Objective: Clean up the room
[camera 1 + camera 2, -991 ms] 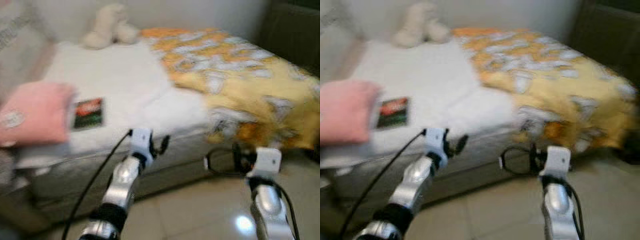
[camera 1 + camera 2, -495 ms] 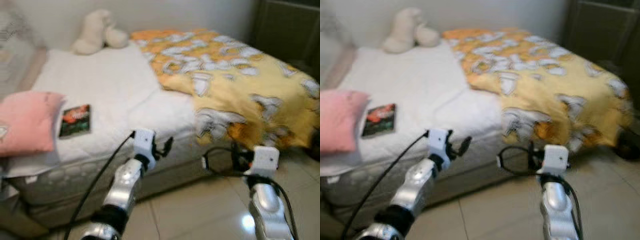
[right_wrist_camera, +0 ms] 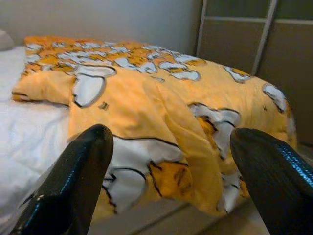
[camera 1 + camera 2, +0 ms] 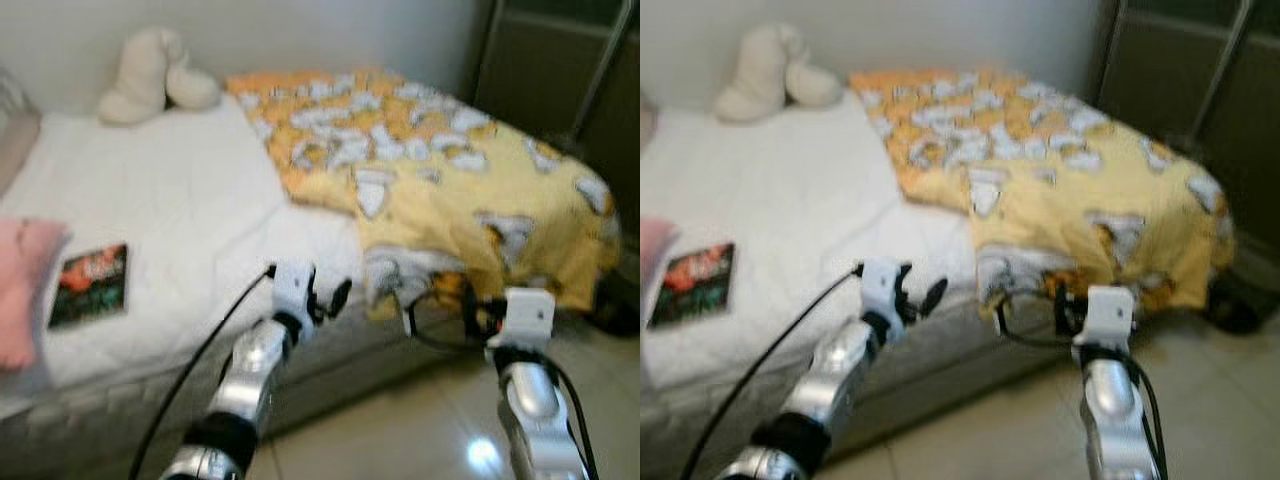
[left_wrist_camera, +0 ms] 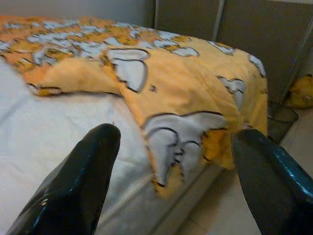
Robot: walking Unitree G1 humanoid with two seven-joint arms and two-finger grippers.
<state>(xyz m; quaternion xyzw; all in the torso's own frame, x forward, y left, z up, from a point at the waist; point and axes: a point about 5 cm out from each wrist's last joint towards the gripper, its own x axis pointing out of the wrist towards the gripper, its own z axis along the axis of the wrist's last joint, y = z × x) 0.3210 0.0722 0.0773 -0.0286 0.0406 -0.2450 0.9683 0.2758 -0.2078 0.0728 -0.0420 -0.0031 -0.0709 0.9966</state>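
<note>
A bed with a white sheet (image 4: 170, 200) stands before me. A yellow-orange blanket (image 4: 430, 170) with white patches lies rumpled over its right half and hangs over the edge. A dark book (image 4: 90, 285) lies on the sheet at the left, beside a pink pillow (image 4: 20, 290). At the back against the wall sits a cream plush toy (image 4: 150, 75). My left gripper (image 4: 328, 300) is open in front of the mattress edge, holding nothing. My right gripper (image 4: 468, 312) is open too, just below the blanket's hanging hem. Both wrist views look between spread fingers (image 5: 83, 171) (image 3: 73, 171) at the blanket.
Dark wardrobe doors (image 4: 560, 70) stand at the right behind the bed. A dark object (image 4: 610, 310) lies on the floor by the bed's right corner. Near it the left wrist view shows a mesh basket (image 5: 281, 115) and a yellow thing (image 5: 301, 93). Pale floor tiles (image 4: 400, 430) lie below me.
The whole picture has shifted left, so the camera has turned right; the pillow and book now sit near the left edge. Both arms keep the same pose with open fingers.
</note>
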